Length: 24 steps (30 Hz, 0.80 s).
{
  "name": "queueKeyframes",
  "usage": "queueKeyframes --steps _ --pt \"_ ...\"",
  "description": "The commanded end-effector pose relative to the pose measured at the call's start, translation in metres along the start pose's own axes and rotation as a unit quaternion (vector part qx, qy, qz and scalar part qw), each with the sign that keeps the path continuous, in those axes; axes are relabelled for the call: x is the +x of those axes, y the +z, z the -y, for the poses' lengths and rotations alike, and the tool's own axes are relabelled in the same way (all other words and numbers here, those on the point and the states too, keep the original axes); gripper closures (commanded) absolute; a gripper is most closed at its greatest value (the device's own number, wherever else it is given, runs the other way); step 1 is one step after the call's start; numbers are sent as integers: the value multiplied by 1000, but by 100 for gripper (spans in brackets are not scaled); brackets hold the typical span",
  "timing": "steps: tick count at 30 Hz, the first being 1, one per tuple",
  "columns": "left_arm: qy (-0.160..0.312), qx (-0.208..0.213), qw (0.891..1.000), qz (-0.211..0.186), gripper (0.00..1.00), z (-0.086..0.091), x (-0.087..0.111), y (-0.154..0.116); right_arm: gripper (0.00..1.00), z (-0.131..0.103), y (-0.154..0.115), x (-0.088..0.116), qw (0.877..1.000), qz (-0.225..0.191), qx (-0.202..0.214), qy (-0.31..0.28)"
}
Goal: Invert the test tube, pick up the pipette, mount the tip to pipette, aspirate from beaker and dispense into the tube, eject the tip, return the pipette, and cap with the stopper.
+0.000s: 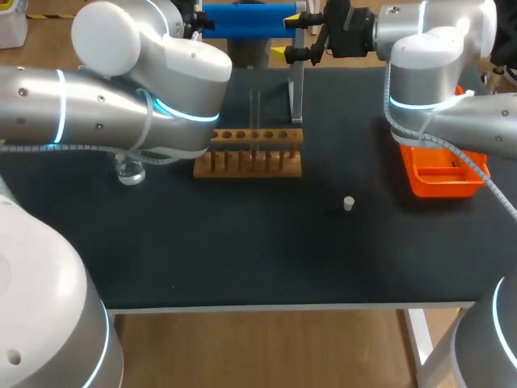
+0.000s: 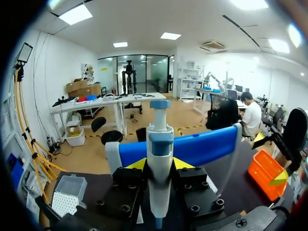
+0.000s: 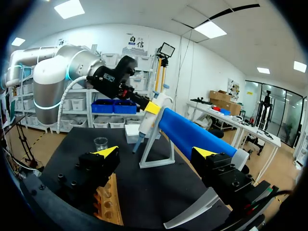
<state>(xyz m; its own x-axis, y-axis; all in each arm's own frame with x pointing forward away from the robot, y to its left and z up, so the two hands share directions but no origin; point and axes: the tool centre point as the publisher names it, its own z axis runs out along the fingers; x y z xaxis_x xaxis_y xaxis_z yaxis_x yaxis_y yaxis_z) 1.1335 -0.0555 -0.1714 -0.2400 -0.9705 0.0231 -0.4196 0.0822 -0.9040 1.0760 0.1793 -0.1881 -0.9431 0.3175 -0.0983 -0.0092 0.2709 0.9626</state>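
**A:** Where's the pipette?

**B:** The pipette (image 2: 160, 139) is held upright beside the white stand (image 1: 296, 97) at the table's far edge. The blue bar (image 2: 202, 147) is right behind it.

**A:** Does the left gripper have it?

**B:** Yes. The left gripper (image 2: 159, 164) is closed on it, with 2 yellow tips pressed against the body from opposite sides, just below the blue collar.

**A:** And the right gripper?

**B:** The right gripper (image 3: 156, 153) is spread wide and holds nothing. It hangs by the far edge, facing the stand and the left gripper, with the bar running past it.

**A:** Where's the tube?

**B:** 1 tube (image 1: 254, 111) stands upright in the wooden rack (image 1: 249, 153), mid-table and just in front of the stand. I can't tell which end is up.

**A:** What else is on the table?

**B:** The beaker (image 1: 129, 171) sits left of the rack, partly under the left arm. The stopper (image 1: 348, 204) lies alone on the mat, nearer the front, between the rack and the orange tray (image 1: 444, 182). The tip box (image 2: 67, 195) is on the table beside the left gripper.
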Motion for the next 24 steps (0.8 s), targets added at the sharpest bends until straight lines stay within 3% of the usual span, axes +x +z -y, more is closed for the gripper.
queueKeyframes --steps 1,24 --pt "0 -12 1000 8 100 5 1 6 0 1 0 1 1000 2 -1 -1" --pt "-27 -42 998 49 100 -3 -4 23 0 1 0 1 1000 2 -1 -1"
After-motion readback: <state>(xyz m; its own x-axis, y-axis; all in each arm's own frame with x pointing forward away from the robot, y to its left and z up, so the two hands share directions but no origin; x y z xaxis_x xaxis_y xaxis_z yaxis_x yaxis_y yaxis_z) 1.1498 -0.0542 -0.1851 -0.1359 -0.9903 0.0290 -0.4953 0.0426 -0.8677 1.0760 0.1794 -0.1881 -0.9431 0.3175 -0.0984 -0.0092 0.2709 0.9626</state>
